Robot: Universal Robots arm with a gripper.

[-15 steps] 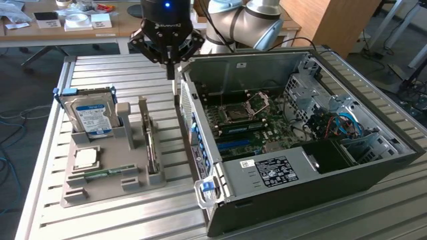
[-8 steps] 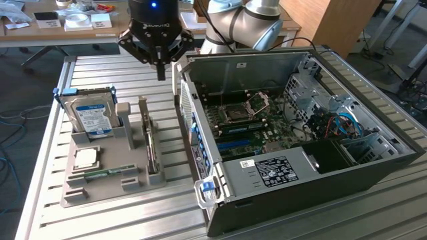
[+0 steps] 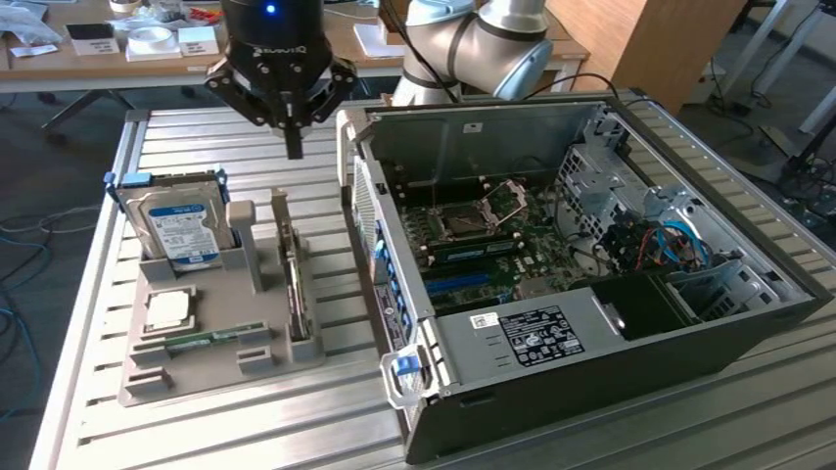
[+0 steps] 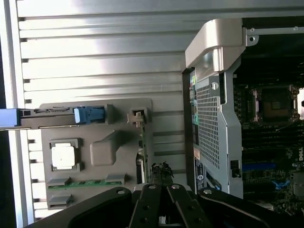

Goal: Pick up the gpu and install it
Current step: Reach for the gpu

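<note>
Ribbed shiny metal table (image 3: 196, 137), matt grey plastic holder (image 3: 209, 370), glossy black gripper (image 3: 294, 149), sheet-metal case (image 3: 471, 137)

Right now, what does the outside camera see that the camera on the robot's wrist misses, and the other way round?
Exterior view: the robot arm behind the open computer case, the labelled power supply, blue cables and a cluttered desk beyond.
Wrist view: a face-on look at the case's perforated rear panel.
Both: the shut gripper hanging near the grey holder, which carries the gpu standing on edge, the hard drive, a processor chip and a memory stick; also the motherboard's processor socket.
</note>
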